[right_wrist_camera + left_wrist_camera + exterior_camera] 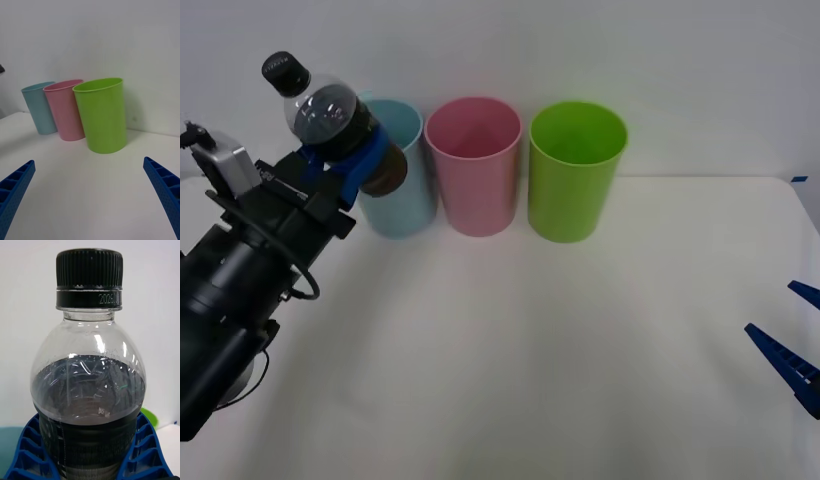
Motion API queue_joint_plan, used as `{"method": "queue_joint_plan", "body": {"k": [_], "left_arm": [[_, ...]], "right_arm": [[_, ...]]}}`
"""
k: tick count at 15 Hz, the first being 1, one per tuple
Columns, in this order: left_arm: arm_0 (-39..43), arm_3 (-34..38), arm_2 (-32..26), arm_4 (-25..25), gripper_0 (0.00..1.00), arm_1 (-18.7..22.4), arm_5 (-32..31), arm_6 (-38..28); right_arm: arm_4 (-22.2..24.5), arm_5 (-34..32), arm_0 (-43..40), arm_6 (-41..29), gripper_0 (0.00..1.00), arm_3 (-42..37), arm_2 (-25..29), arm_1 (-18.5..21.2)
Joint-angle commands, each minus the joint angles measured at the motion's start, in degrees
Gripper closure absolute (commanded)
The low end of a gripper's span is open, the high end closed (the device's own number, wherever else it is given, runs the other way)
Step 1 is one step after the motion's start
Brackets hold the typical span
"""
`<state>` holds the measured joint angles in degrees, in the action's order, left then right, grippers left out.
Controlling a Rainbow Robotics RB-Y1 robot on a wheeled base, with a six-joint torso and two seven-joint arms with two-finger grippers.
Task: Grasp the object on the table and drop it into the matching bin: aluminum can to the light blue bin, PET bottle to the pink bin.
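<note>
**Ann:** Right gripper sits nearest, lower right of the frame, well above the table, fingers spread wide and holding nothing.

**Ben:** And the left?

**Ann:** Left gripper is up at the upper left, blue fingers clamped on the dark lower body of the bottle. The bottle is off the table, tilted, black cap toward the top left corner.

**Ben:** Where relative to the bins?

**Ann:** Its base overlaps the blue bin at the rim. Behind, in a row to the right: pink bin, then green bin.
</note>
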<state>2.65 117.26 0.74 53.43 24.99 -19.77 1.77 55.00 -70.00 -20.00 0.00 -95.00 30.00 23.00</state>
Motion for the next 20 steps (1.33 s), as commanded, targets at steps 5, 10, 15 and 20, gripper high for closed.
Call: {"method": "queue_joint_plan", "body": {"k": [5, 10, 15, 20], "left_arm": [[-16.36, -10.82, 7.25, 0.01, 1.00, 2.78, 5.97, -0.36], [-30.60, -25.68, 11.56, -0.25, 1.00, 2.96, 5.97, -0.01], [-41.14, -37.37, 16.39, -1.31, 1.00, 2.78, 7.46, -0.01], [-46.77, -44.31, 18.94, -2.10, 1.00, 2.26, 7.46, -0.01]], "right_arm": [[0.00, 0.00, 0.00, 0.00, 0.00, 0.00, 0.00, 0.00], [0.00, 0.00, 0.00, 0.00, 0.00, 0.00, 0.00, 0.00], [0.00, 0.00, 0.00, 0.00, 0.00, 0.00, 0.00, 0.00], [0.00, 0.00, 0.00, 0.00, 0.00, 0.00, 0.00, 0.00]]}}
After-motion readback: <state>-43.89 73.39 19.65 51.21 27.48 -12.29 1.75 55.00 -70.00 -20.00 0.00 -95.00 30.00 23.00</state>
